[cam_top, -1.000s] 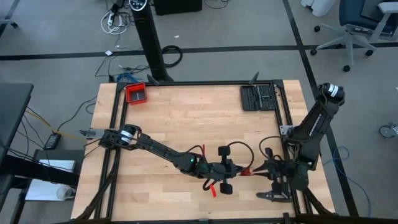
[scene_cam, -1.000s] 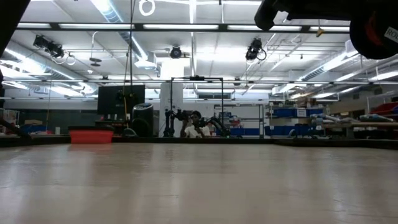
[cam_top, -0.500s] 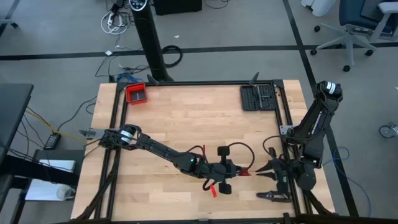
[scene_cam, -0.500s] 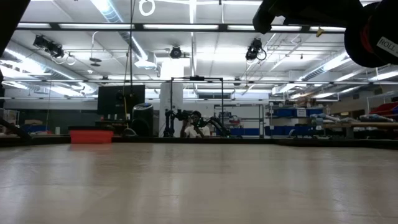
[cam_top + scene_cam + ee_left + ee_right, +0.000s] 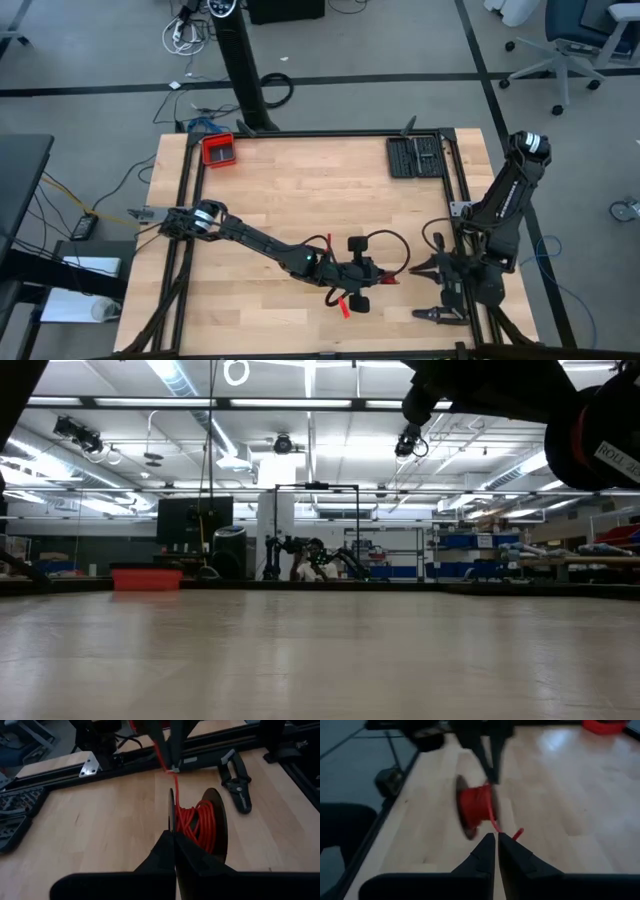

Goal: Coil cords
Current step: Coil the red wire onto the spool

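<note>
The red cord [image 5: 197,827] is wound on a small spool with black flanges [image 5: 475,807], held up over the table's near middle. My left gripper [image 5: 173,834] reaches it from the table's left and is shut on one flange. From the winding, one strand [image 5: 175,785] runs to my right gripper [image 5: 496,836], which comes from the table's right [image 5: 414,270] and is shut on the strand. A short red end [image 5: 519,834] sticks out near the right fingers. My left gripper pinches the rim of one black flange [image 5: 171,815] between its two fingers, at their tips, slanting down from the table's left. The spool stands on edge in the hold, clear of the tabletop. My right gripper pinches the single red strand [image 5: 493,827] between its fingertips, a short way from the winding, slanting down from the table's right. The strand runs nearly straight between spool and fingers.
Black pliers [image 5: 239,790] lie on the wood near the right arm's base. A black tool case [image 5: 415,157] sits at the far right, a red tray [image 5: 218,150] at the far left corner. A black cable loop [image 5: 388,243] hangs by the left wrist.
My right gripper has turned a little beside the spool. My left gripper and the spool have come down a little.
</note>
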